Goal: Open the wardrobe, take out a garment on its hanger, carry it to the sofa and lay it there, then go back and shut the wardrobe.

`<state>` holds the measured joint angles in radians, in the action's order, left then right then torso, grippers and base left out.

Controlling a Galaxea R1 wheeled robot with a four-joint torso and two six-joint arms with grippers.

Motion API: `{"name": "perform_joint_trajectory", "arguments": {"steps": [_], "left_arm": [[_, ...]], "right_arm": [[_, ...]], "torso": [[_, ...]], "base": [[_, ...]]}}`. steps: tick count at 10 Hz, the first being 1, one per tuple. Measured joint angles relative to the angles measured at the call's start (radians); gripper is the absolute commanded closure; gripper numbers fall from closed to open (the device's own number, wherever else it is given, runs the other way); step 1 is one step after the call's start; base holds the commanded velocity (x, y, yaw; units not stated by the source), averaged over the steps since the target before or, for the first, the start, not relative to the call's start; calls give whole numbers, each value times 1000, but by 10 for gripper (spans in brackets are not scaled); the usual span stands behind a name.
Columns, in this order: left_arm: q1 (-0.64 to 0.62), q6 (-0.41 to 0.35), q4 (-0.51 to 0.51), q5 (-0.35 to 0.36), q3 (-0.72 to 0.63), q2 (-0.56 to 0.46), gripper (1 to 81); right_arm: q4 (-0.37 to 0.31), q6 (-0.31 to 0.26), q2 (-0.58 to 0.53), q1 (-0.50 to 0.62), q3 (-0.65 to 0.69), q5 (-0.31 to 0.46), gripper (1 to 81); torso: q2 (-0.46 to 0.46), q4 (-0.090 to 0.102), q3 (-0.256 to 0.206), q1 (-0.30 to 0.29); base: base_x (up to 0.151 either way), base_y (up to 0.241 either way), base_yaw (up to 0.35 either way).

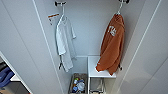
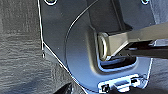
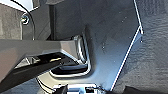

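Head view from high up, close, facing forward and down into the open wardrobe [image 1: 82,30], both wrist views pressed near the robot's own dark plate, sharing grey floor [image 2: 20,50] beneath.

White shirt [image 1: 64,42] hangs on its own white hanger [image 1: 62,15] from a dark hook [image 1: 60,3]. Small orange tag [image 1: 53,17] just beside it. Below: white shelf unit [image 1: 100,72], and a bin [image 1: 78,85] of mixed items on the floor.
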<state>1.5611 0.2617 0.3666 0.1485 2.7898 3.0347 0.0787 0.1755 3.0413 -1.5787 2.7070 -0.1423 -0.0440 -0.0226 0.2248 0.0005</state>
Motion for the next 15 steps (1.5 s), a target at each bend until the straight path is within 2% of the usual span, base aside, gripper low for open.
{"name": "perform_joint_trajectory", "arguments": {"steps": [3,4,7,10,15], "left_arm": [[5,0,0,0,0,1,10],[9,0,0,-1,0,2,10],[18,0,0,-7,0,1,10],[17,0,0,-7,0,1,10],[16,0,0,-7,0,1,10]], "right_arm": [[0,0,5,-11,0,4,10],[-1,0,5,-11,0,3,10],[-1,0,6,-25,0,21,10],[-1,-1,6,-25,0,80,10],[11,-4,20,-26,0,80,10]], "torso": [[0,0,-97,-1],[-1,0,-115,-1],[-2,0,-125,-2],[-2,0,-125,-2],[-2,0,-125,-2]], "base": [[0,0,0],[0,0,0],[0,0,0],[0,0,0],[0,0,0]]}}
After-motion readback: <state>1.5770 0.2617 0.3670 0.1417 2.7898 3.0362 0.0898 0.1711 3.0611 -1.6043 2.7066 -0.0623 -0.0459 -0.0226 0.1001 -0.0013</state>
